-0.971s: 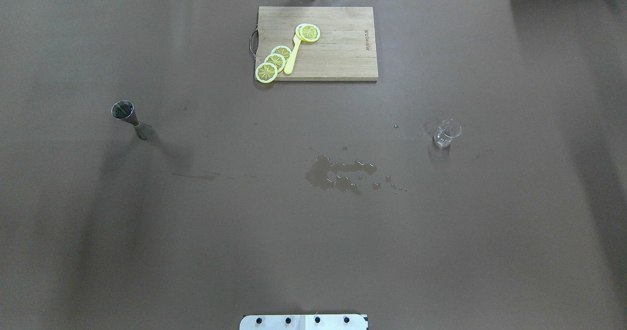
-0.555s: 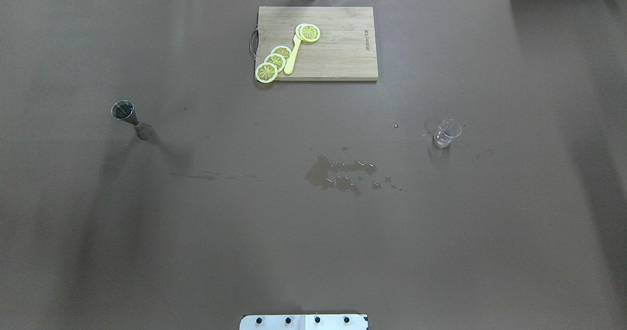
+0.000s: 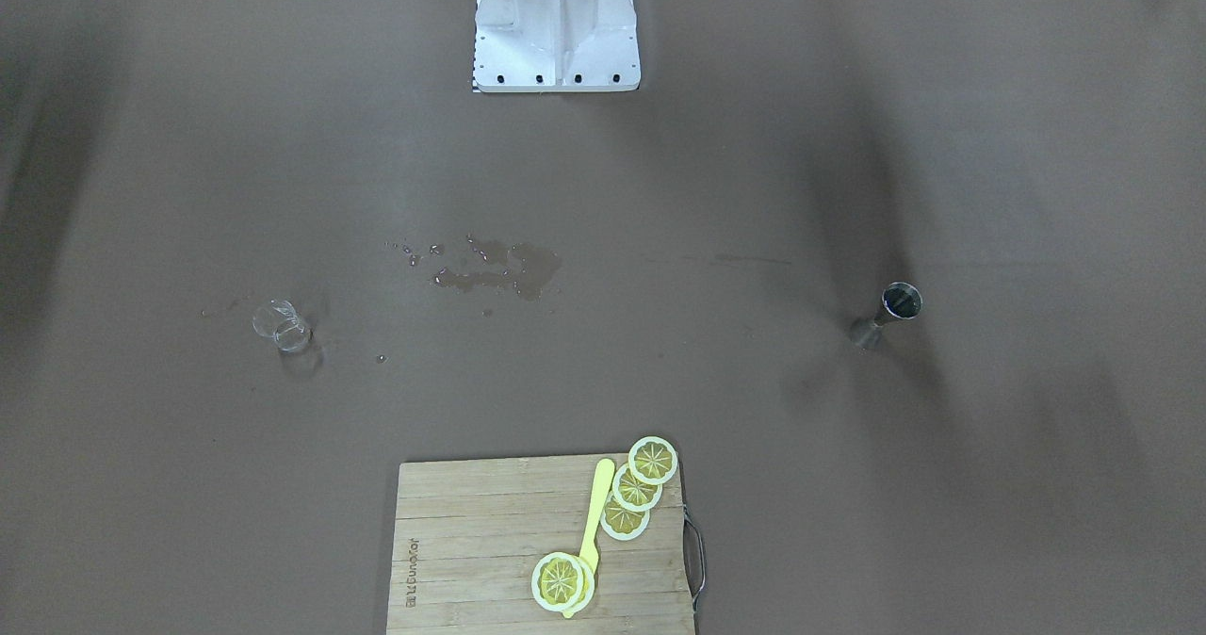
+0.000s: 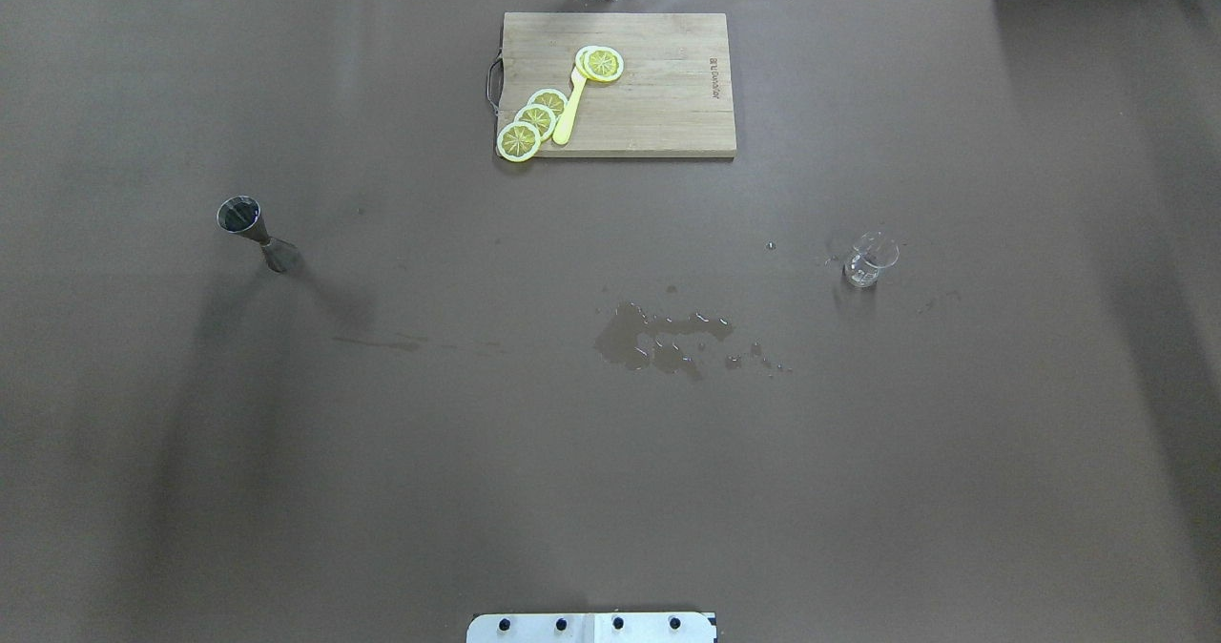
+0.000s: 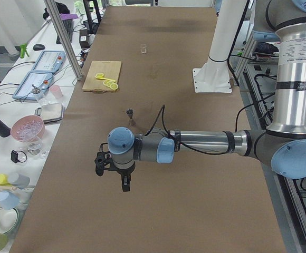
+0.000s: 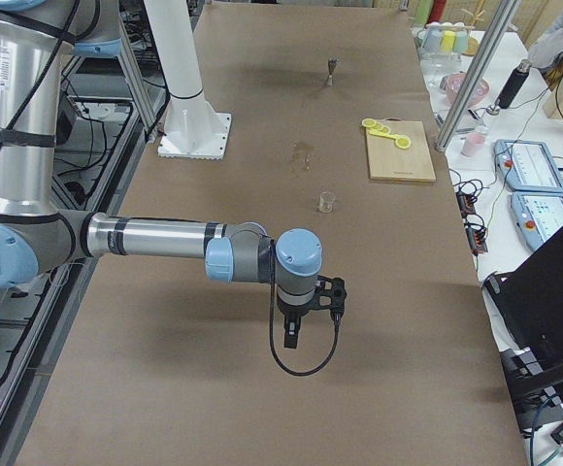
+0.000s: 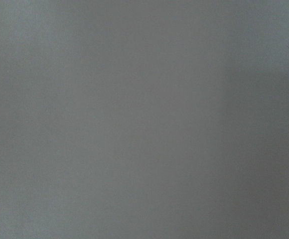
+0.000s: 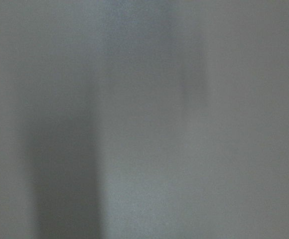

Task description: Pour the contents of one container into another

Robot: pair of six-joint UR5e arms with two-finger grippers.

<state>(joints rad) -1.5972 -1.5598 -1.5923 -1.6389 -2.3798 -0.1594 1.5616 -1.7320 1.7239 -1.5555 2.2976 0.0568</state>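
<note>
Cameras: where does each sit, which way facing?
Front: across the table, facing back, down; base at top.
Overhead: behind the base, looking down; base edge at bottom.
Left side: table's left end; left arm near.
Right side: table's right end; right arm near.
Left wrist: blurred grey only.
Right wrist: same.
Front, overhead share cutting board, measuring cup, glass.

Seen from my remote station: a long counter (image 4: 610, 490) under a brown sheet fills the room, with soft shadows banding it in even light. Beside it, a white bench (image 5: 2, 158) holds bowls (image 5: 27, 127), cups (image 5: 5, 199) and blue control boxes (image 5: 46, 58). Aluminium posts (image 5: 63, 39) rise at the bench's edge, and a laptop (image 6: 544, 291) stands open.
</note>
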